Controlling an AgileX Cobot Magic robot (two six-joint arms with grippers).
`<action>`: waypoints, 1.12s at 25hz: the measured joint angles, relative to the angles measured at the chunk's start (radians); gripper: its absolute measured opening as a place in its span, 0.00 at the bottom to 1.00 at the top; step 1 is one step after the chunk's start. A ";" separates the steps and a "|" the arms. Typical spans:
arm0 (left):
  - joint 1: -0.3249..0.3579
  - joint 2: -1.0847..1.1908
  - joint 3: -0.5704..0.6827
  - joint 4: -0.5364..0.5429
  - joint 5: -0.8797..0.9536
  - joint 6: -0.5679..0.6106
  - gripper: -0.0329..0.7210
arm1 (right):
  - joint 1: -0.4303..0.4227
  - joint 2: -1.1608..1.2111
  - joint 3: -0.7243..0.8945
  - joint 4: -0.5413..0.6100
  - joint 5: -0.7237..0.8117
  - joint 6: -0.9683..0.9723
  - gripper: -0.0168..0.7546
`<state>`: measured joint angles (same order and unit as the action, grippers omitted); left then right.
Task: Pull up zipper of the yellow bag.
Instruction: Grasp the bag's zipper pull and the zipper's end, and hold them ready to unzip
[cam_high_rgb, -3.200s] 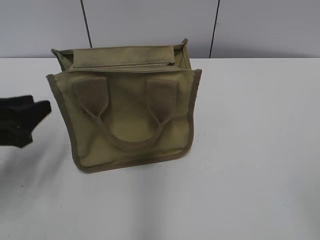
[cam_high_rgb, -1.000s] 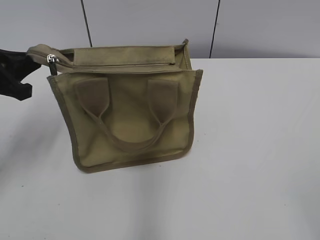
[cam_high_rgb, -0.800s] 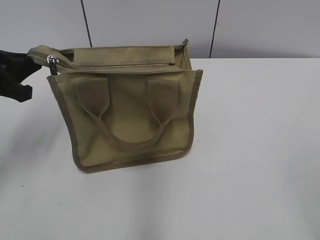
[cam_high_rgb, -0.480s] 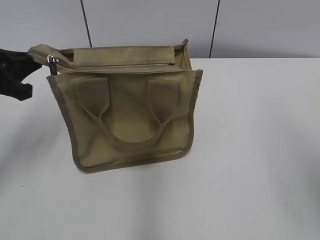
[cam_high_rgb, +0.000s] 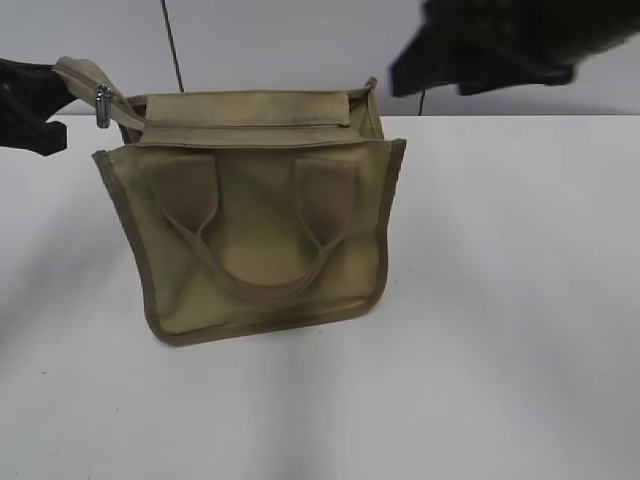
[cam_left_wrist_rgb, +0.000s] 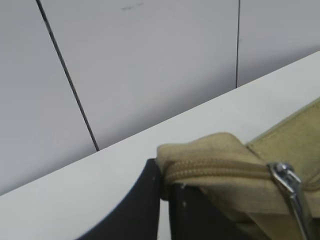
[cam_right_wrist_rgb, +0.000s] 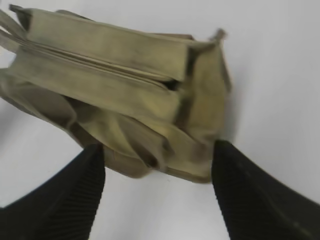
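The yellow bag (cam_high_rgb: 260, 230) stands upright on the white table, handles hanging down its front. My left gripper (cam_high_rgb: 45, 95) is shut on the tab strap (cam_high_rgb: 85, 75) at the bag's left end and holds it raised; the wrist view shows the jaws (cam_left_wrist_rgb: 165, 172) pinching the strap's folded tip (cam_left_wrist_rgb: 200, 150). The zipper (cam_left_wrist_rgb: 220, 169) runs along the strap to the silver slider (cam_high_rgb: 102, 103), also seen in the left wrist view (cam_left_wrist_rgb: 287, 182). My right gripper (cam_high_rgb: 480, 60) hangs open above the bag's right end; its wrist view (cam_right_wrist_rgb: 157, 160) looks down on the bag (cam_right_wrist_rgb: 110, 85).
The white table (cam_high_rgb: 500, 300) stretches to the right and front of the bag. A grey panelled wall (cam_high_rgb: 300, 40) stands behind the table's back edge.
My left gripper has lifted the tab strap higher, up and to the left. My right arm has come into view at the top right, above the bag.
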<state>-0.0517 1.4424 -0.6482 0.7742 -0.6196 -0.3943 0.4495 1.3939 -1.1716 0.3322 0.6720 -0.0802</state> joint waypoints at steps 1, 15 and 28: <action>0.000 0.001 0.000 0.003 0.001 -0.001 0.04 | 0.038 0.057 -0.047 -0.006 -0.011 0.033 0.68; 0.000 0.001 0.000 0.047 0.002 -0.002 0.04 | 0.340 0.647 -0.716 -0.004 0.060 0.247 0.51; 0.000 0.001 0.000 0.049 0.000 -0.012 0.04 | 0.363 0.760 -0.785 -0.010 0.005 0.372 0.37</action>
<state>-0.0517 1.4437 -0.6482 0.8231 -0.6193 -0.4059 0.8121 2.1537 -1.9562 0.3226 0.6770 0.2920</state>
